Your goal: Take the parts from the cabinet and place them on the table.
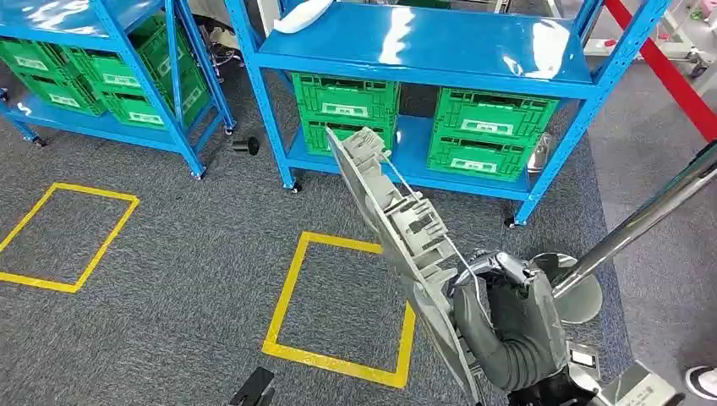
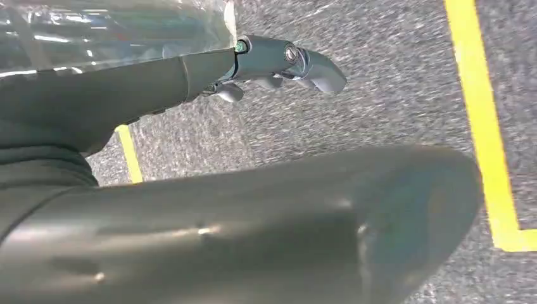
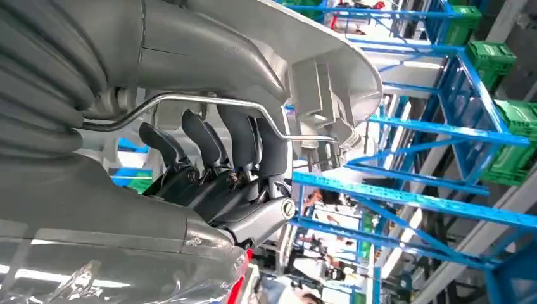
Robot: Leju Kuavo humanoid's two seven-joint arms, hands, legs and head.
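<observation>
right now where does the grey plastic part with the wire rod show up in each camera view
Head view: the grey plastic part stands tilted at lower centre-right, held by the right robot hand.
Left wrist view: not in it, just carpet and yellow floor tape.
Right wrist view: the part runs along the upper edge, dark fingers curled under its wire rod.
Shared landmark: the blue shelving with green crates.
</observation>
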